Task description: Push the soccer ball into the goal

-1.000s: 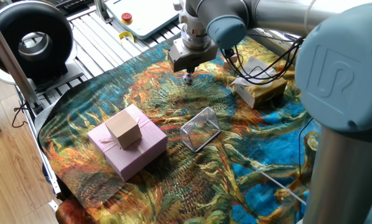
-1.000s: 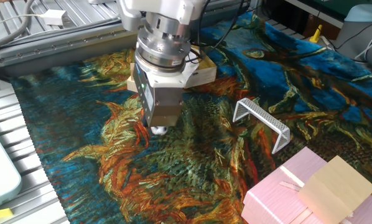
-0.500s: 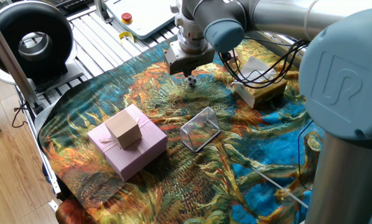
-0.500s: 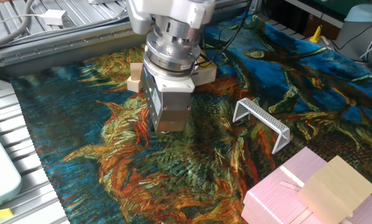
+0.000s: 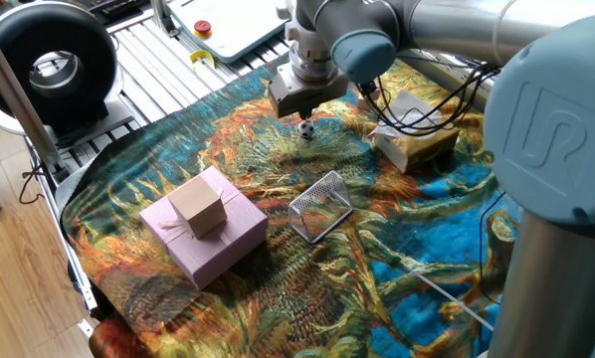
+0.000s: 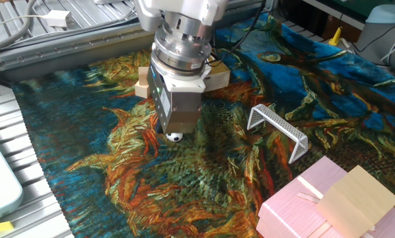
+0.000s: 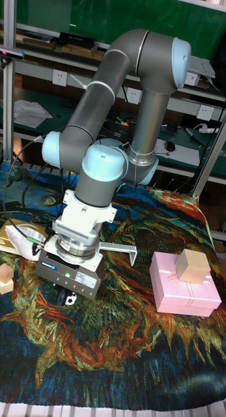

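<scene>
The soccer ball (image 5: 305, 129) is a tiny white ball with black patches lying on the patterned cloth. My gripper (image 5: 302, 117) hangs straight above it, fingers close together and holding nothing, tips just over the ball's far side. In the other fixed view the ball (image 6: 174, 137) peeks out under the gripper body (image 6: 176, 106), which hides the fingers. The tall fixed view shows the ball (image 7: 71, 300) beside the dark fingertips (image 7: 63, 296). The goal (image 5: 320, 206), a silver wire-mesh wedge, stands on the cloth some way from the ball, also seen as the goal (image 6: 277, 129) and the goal (image 7: 119, 251).
A pink gift box (image 5: 203, 237) with a small cardboard box (image 5: 198, 204) on top sits left of the goal. A flat cardboard box (image 5: 417, 141) with cables lies behind the gripper. A tan wooden cube (image 6: 143, 82) rests near it. Metal slats (image 5: 158, 60) border the cloth.
The ball has rolled a little out from under the fingertips toward the goal side. The gripper shifted slightly sideways and back and stays just above the ball.
</scene>
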### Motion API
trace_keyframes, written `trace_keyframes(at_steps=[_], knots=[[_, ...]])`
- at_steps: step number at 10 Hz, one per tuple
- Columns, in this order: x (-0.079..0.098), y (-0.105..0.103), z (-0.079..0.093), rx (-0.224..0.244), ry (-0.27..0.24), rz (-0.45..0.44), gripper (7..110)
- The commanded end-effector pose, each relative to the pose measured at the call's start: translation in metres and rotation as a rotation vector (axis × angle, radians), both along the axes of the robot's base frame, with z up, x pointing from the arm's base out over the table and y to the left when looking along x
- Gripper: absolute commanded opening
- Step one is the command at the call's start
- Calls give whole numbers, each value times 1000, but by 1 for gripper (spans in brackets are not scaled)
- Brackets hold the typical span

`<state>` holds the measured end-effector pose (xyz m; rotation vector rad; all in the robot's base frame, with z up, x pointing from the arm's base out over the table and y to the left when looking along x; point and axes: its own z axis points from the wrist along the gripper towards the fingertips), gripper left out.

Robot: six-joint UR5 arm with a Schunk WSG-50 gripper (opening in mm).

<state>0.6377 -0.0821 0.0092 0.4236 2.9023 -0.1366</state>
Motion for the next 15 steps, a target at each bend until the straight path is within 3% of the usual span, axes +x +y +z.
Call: trace_keyframes(at_steps=[1, 6, 11, 15], knots=[[-4, -11, 2, 4, -6, 4, 7], [-14, -12, 2, 16, -14, -4, 7], [-10, 9, -6, 6, -73, -38, 7], [-10, 16, -5, 6, -79, -43, 7]])
